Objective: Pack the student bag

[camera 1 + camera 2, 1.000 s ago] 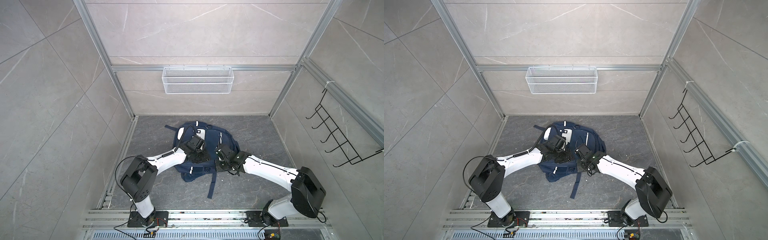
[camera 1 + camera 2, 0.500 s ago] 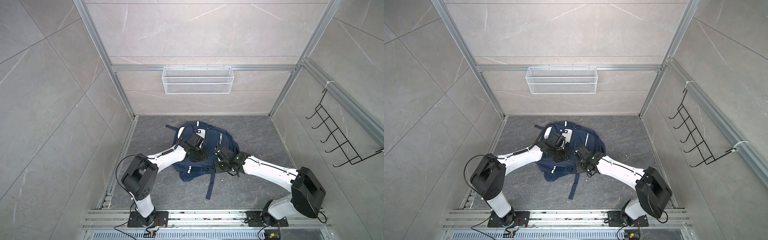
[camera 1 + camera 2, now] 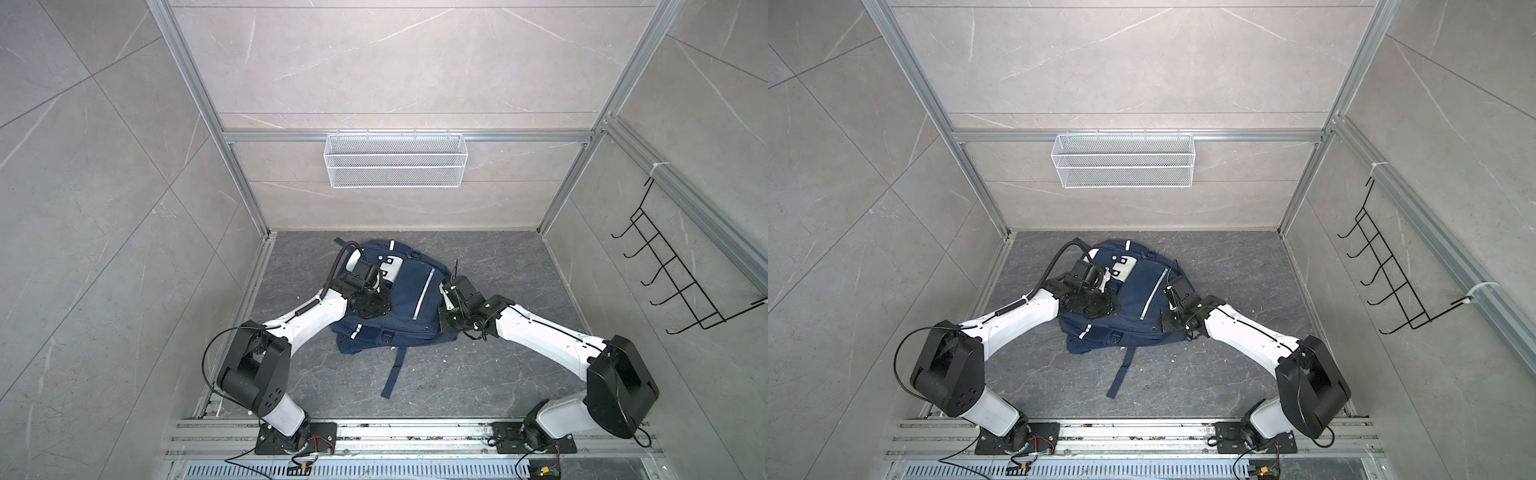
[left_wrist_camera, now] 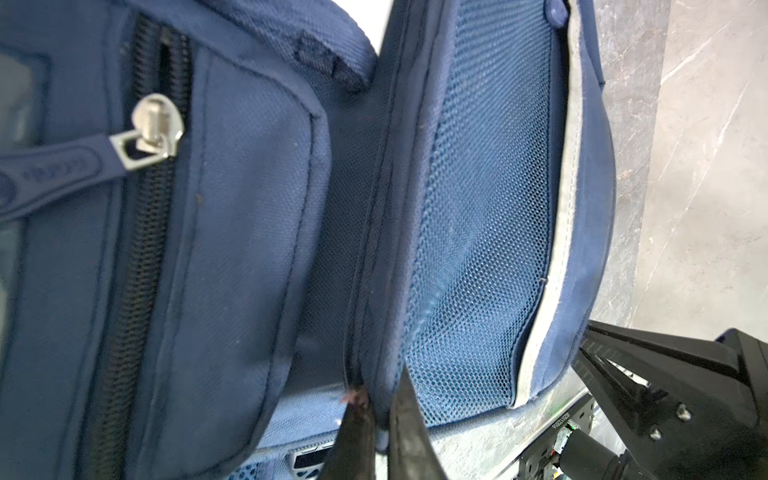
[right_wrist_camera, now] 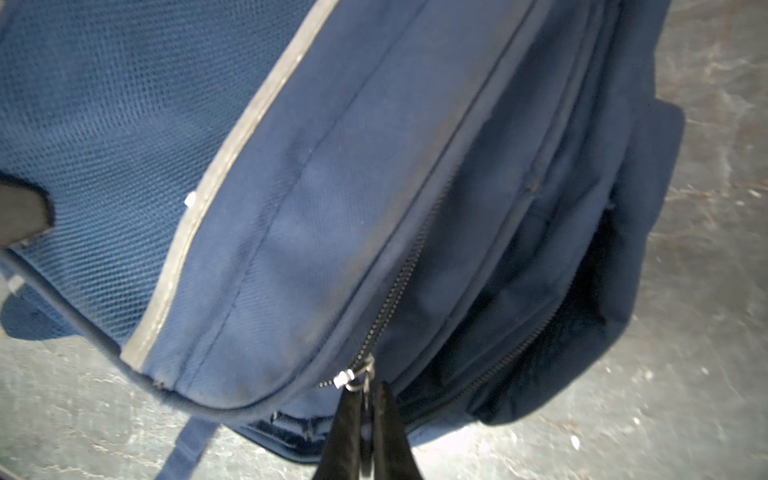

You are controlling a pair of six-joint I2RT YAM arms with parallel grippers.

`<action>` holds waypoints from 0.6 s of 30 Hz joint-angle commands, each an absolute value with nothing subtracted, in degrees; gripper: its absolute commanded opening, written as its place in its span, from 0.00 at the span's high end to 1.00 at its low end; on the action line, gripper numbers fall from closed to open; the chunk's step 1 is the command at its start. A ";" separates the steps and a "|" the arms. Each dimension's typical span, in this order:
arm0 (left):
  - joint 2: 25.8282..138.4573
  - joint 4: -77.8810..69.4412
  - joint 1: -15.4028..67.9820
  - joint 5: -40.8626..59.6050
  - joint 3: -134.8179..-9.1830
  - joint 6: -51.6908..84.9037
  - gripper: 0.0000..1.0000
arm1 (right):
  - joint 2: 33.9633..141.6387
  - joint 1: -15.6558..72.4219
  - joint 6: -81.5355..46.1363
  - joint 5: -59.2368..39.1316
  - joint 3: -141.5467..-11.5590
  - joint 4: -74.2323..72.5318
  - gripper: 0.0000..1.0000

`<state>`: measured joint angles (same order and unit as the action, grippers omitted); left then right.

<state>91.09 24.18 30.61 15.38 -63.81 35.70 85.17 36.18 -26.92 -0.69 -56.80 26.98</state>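
Bag (image 3: 409, 291) lies front up mid-bench (image 3: 498, 374), one strap (image 3: 395, 370) trailing toward the robot bases; it has shifted left and turned somewhat since a second ago. The change is that the left hand (image 4: 380, 399), part open a second ago, is now pinched shut on the piped seam (image 4: 368, 249) beside the mesh panel (image 4: 478, 208). The right hand (image 5: 365, 395) is unchanged, clamped narrow on the zip pull (image 5: 360, 376); the zip (image 5: 399, 291) ahead of it looks closed. Reading: both grips are now set, the left anchoring fabric so the right can run the zip open. No items to pack in view; packing proper not begun.
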 commanded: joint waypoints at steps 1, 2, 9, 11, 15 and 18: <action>89.24 27.33 25.63 5.65 -65.07 33.33 1.00 | 85.47 34.56 -26.13 2.87 -56.28 32.81 1.00; 90.21 27.34 25.51 5.67 -66.05 33.30 1.00 | 85.14 35.20 -26.06 2.87 -56.16 32.98 1.00; 99.07 27.51 24.55 6.10 -76.44 33.42 1.00 | 83.82 42.92 -27.40 2.14 -55.99 33.77 1.00; 101.43 28.21 24.27 6.00 -80.51 33.40 0.99 | 84.73 46.39 -29.04 0.93 -56.29 32.50 1.00; 105.24 30.37 23.48 6.81 -87.17 32.76 0.82 | 88.01 51.15 -31.90 -1.99 -57.65 27.75 1.00; 105.68 31.30 23.47 7.73 -89.00 32.21 0.67 | 92.50 53.43 -32.68 -2.56 -61.57 25.65 1.00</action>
